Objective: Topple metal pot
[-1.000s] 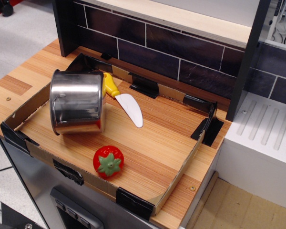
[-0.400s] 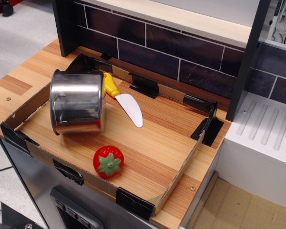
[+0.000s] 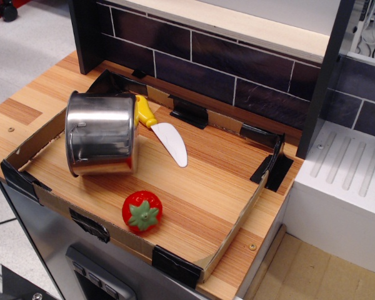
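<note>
The metal pot point(image 3: 102, 133) is a shiny steel cylinder at the left of the wooden counter point(image 3: 194, 187). A thin wire loop handle shows on its left side. I cannot tell from this view whether it stands upright or lies on its side. No gripper or arm is in view.
A toy knife point(image 3: 163, 132) with a yellow handle and white blade lies just right of the pot. A red toy strawberry point(image 3: 142, 211) sits near the front edge. A low cardboard wall point(image 3: 237, 219) with black tape corners borders the counter. A dark tiled back wall point(image 3: 237, 81) stands behind; a white drainer point(image 3: 350, 181) is at the right.
</note>
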Controlling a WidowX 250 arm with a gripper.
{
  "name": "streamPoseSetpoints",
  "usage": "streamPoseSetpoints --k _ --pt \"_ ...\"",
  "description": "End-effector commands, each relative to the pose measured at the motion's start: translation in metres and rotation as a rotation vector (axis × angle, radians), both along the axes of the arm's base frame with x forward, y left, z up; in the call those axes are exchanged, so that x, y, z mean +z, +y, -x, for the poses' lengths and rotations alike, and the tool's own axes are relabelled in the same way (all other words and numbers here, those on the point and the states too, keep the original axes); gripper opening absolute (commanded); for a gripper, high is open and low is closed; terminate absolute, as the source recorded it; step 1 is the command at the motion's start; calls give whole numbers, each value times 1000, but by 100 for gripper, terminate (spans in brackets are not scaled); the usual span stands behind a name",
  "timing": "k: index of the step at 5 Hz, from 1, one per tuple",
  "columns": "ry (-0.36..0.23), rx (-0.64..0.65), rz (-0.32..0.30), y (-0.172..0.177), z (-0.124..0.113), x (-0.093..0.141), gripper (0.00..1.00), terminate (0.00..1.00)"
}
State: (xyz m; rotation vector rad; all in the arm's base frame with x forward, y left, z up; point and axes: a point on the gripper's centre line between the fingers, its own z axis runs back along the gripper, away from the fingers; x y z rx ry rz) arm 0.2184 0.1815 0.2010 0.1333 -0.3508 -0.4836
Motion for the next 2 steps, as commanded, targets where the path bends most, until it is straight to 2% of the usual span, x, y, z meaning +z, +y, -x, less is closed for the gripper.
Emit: streamPoseSetpoints --k 1,2 --pt "-38 21 -41 12 3 13 100 0" --pt "-38 21 -41 12 3 13 100 100"
